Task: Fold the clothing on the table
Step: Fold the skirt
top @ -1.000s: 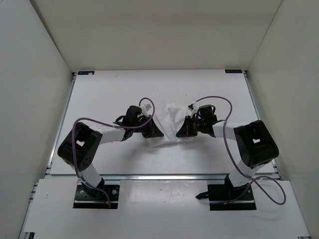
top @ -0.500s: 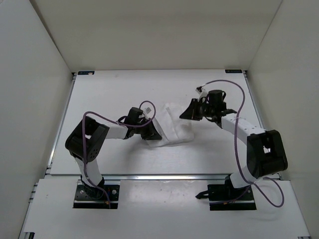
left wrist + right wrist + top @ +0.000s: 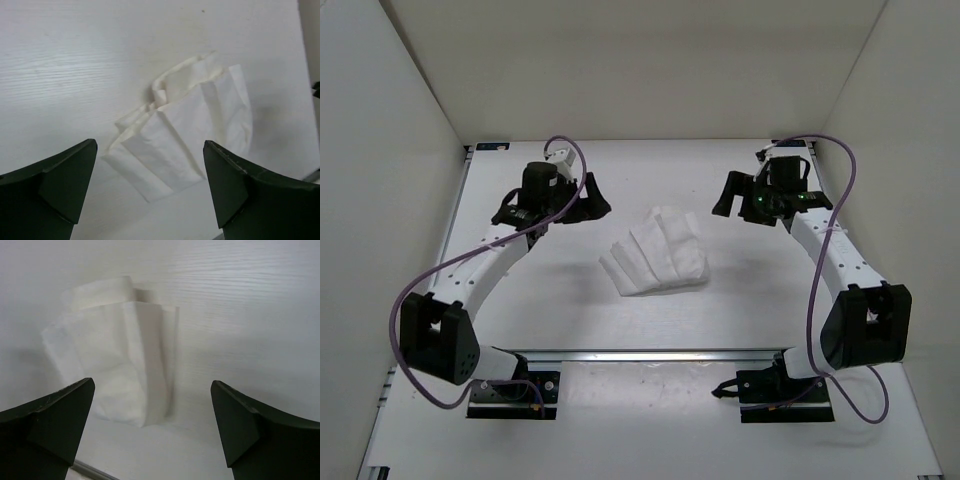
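Now both arms have pulled away from the clothing. A second ago the left tool and the right tool were pressed in against the two sides of the white bundle near the middle of the tabletop; half a second ago the right one had already lifted off toward the far right while the left one was still at the cloth. At this moment each sits well apart from the garment, toward the far half of the tabletop, the left one at the far left of it and the right one at the far right.

Both tools stand wide open and hold nothing: in the left wrist view the two dark fingers frame the cloth with bare surface between them, and the right wrist view shows the same, fingers spread with the garment lying free below.

The clothing rests flat on the tabletop as a compact, layered stack with several overlapping folds fanning along one edge, slightly right of centre. Since the earlier frames it has kept much the same uneven, fanned-out shape and is fully uncovered.

No containers are in view, and no legible writing shows on the garment.
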Tool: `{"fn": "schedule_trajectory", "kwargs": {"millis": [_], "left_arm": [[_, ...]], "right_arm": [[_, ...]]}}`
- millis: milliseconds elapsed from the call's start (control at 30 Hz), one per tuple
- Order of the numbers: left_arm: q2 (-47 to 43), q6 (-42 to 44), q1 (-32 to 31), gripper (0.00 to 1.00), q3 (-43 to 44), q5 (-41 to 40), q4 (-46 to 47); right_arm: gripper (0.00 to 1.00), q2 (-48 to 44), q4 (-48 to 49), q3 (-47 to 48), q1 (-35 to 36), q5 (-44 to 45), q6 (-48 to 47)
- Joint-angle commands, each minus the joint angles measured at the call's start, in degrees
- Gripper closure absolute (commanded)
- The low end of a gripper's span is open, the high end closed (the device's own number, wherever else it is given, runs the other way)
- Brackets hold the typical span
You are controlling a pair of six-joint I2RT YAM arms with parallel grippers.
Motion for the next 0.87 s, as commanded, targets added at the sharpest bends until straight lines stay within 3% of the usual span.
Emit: {"fn": "schedule_trajectory", "kwargs": {"millis": [0, 333, 833], "left_arm": [[-3.5, 8.8, 0.1, 0.02, 1.7, -11.2, -13.4], [-8.6, 8.4, 0.9, 0.01, -9.4, -9.4, -14.5], [-9.7, 9.1, 0.1, 0.01, -12.6, -10.4, -17.6]], "right_arm": [[0.01, -0.5, -12.3, 5.6, -0.5, 15.3, -3.6], [0.01, -8.0, -9.9, -3.2, -2.8, 13.1, -4.1], [0.01, -10.2, -7.3, -9.1, -4.1, 7.8, -3.3]]}}
